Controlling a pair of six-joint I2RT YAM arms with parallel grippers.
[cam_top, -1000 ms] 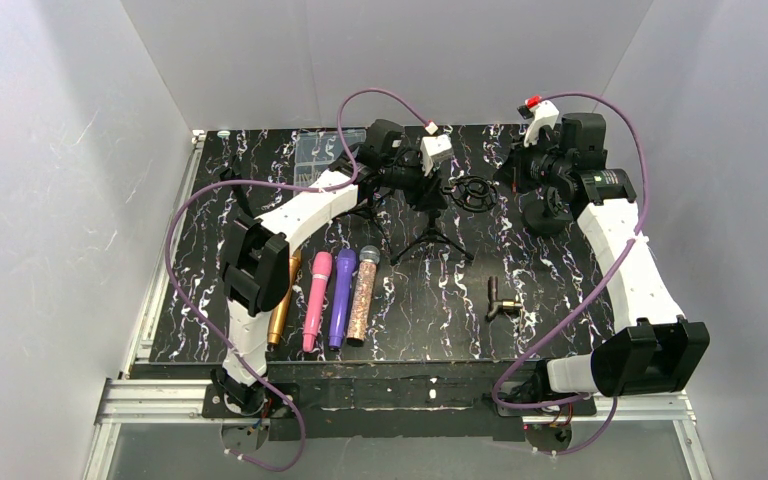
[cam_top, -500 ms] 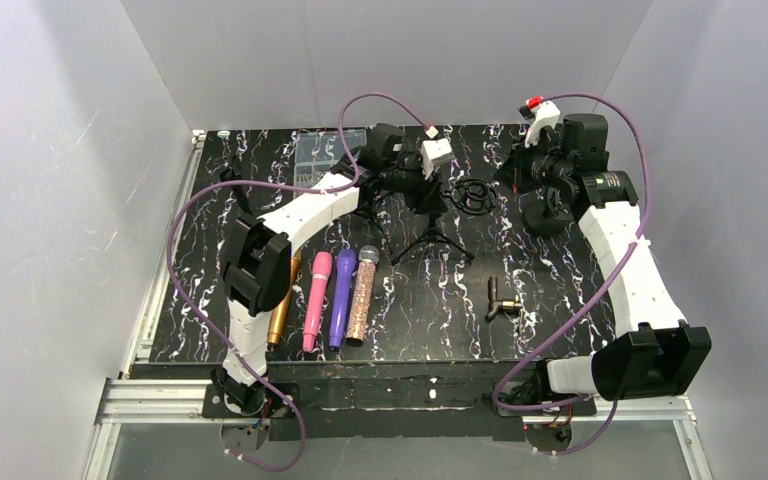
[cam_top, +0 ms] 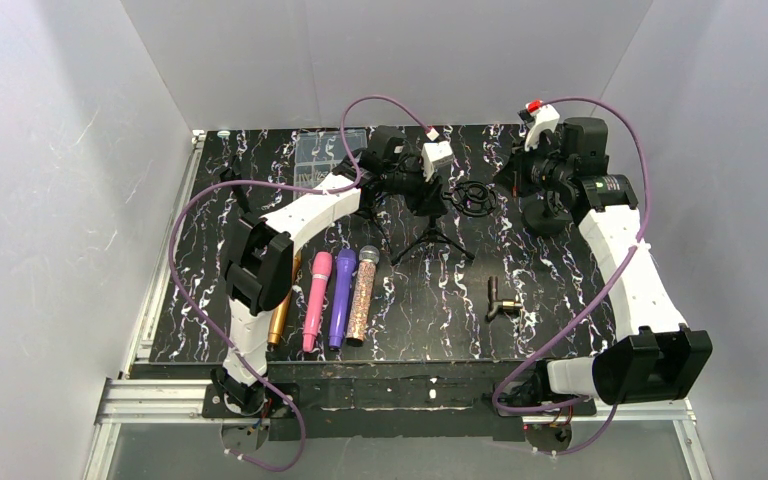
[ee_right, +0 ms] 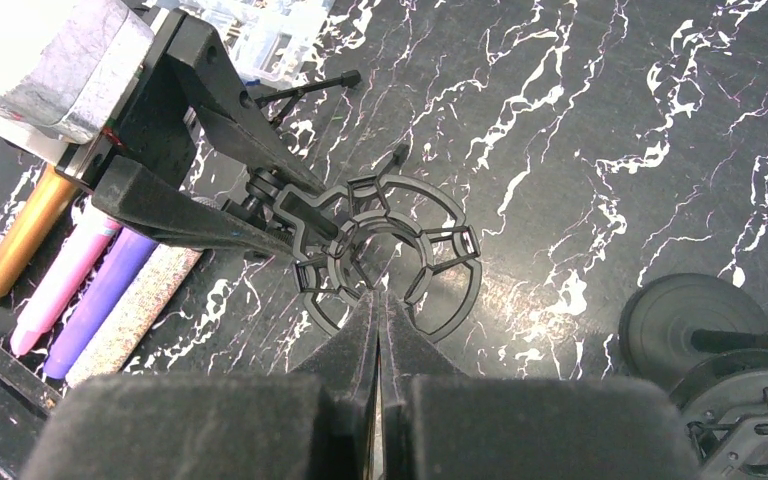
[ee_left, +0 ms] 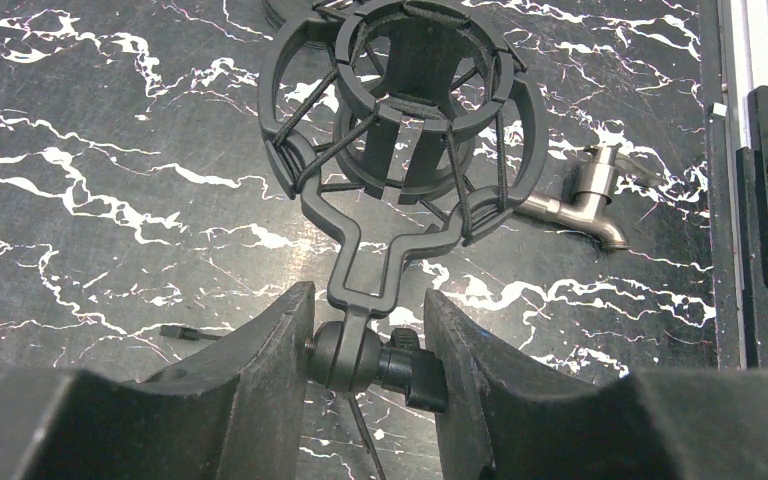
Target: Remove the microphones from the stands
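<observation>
A black tripod stand point(cam_top: 432, 240) carries a round shock mount point(cam_top: 473, 194) at the table's back middle. My left gripper point(ee_left: 368, 297) is shut on the stand's swivel joint point(ee_left: 360, 355), just under the shock mount point(ee_left: 405, 110). My right gripper point(ee_right: 377, 295) is shut with nothing between its fingers, its tips over the near rim of the shock mount point(ee_right: 380, 250), whose centre looks empty. Gold point(cam_top: 282, 305), pink point(cam_top: 317, 300), purple point(cam_top: 342, 297) and glittery point(cam_top: 363, 295) microphones lie side by side at the front left.
A black round base point(cam_top: 545, 215) stands under the right wrist. A small metal adapter point(cam_top: 500, 300) lies front of centre. A clear plastic box point(cam_top: 320, 150) sits at the back left. A second small tripod point(cam_top: 365, 205) stands beneath the left arm.
The right arm has shifted very slightly and its cable has sunk slightly. The left gripper stays clamped on the stand's joint, and the right stays shut.
</observation>
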